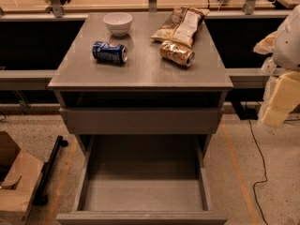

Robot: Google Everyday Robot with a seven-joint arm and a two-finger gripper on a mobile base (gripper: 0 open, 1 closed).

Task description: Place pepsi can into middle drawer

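The pepsi can (pixel 109 52), blue with silver ends, lies on its side on the left part of the grey cabinet top (pixel 140 74). The middle drawer (pixel 82 182) is pulled wide open below, and its flat grey floor holds nothing. My gripper (pixel 277 109), pale yellow under a white arm, hangs at the right edge of the view. It is beside the cabinet above the height of the top, well right of the can and holding nothing.
On the top also stand a white bowl (pixel 117 22), a chip bag (pixel 180 25) and a gold-brown can (pixel 176 53) lying on its side. The closed upper drawer front (pixel 143 121) sits above the open drawer. A cardboard box (pixel 16 182) and a black pole (pixel 49 168) are on the floor at left, a cable (pixel 255 144) at right.
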